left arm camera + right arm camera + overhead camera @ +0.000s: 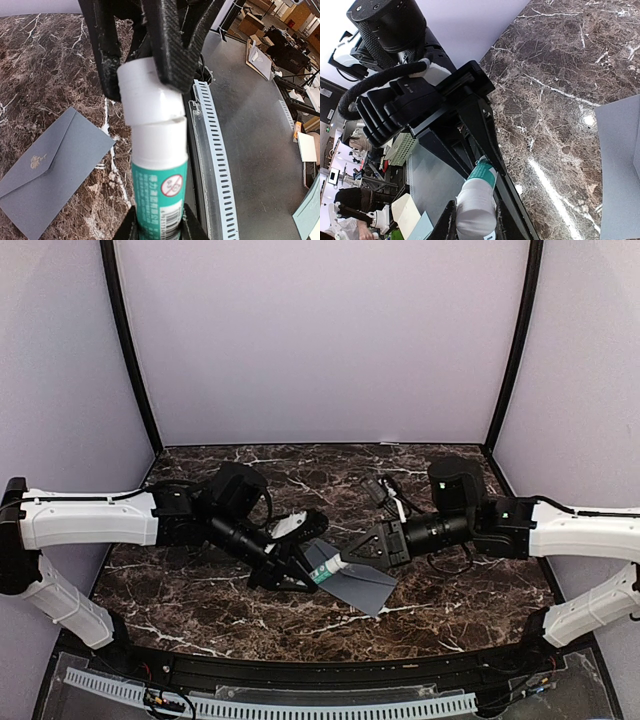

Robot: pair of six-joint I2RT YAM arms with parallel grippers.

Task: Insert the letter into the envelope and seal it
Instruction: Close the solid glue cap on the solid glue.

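Observation:
A glue stick [331,568] with a teal body [160,197] and a white cap [149,92] hangs between both grippers above the table. My left gripper [310,574] [160,229] is shut on the teal body. My right gripper [349,559] [475,226] is shut on the white cap [476,212], which sits slightly askew at its seam. The slate-grey envelope [366,586] [50,172] [620,165] lies flat on the marble just below and right of the glue stick, with its pointed flap folded down. The letter is out of view.
The dark marble table [440,590] ends at a black front rim with a white slotted rail [300,705] [215,165]. Purple walls [320,340] close in the back and both sides. A black camera cable [385,490] runs along the arm behind the right gripper.

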